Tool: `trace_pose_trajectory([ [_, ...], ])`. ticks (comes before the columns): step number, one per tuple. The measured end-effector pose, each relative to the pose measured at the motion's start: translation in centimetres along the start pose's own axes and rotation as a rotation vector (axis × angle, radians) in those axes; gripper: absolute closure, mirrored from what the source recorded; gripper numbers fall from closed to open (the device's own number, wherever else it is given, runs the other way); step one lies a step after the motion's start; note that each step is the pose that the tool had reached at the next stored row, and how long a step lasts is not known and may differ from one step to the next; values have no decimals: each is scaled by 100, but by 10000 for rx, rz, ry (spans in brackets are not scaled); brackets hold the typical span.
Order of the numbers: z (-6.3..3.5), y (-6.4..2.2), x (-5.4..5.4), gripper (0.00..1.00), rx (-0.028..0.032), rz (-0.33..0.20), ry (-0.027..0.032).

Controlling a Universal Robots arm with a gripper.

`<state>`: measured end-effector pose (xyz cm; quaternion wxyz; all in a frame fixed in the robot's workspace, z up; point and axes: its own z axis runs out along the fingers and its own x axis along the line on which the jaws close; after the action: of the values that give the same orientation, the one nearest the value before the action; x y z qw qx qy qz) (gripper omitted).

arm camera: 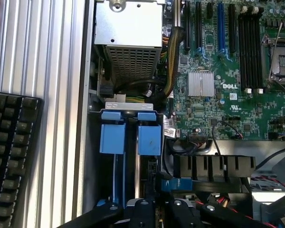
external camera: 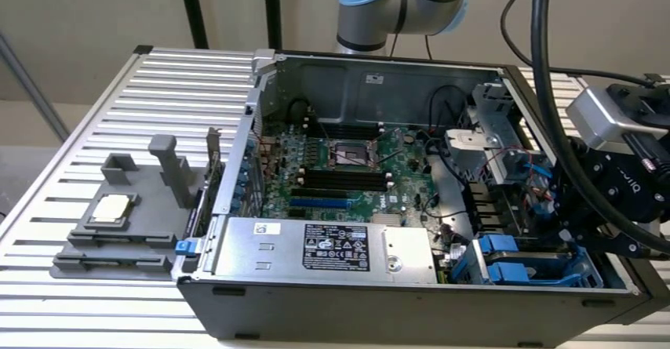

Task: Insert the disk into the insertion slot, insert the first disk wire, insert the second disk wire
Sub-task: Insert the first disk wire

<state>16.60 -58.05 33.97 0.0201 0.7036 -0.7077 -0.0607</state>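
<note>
The gripper's (arm camera: 156, 209) jaws are pressed together over the insertion slot (arm camera: 128, 111) at the case's (external camera: 419, 302) front corner. The disk (arm camera: 137, 171) seems seated there on edge. Descending off-line could snag the wires (arm camera: 217, 202).

The chip stand (external camera: 121, 243) sat on the worktop (external camera: 188, 82), at the exterior view's left of the computer case (external camera: 419, 306) housing the insertion slot (external camera: 513, 263).
</note>
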Motion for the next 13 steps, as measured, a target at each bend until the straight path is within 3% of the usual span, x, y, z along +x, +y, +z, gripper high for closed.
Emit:
trace_pose_trajectory([
  [13,26,-1,1,83,0,8,71],
])
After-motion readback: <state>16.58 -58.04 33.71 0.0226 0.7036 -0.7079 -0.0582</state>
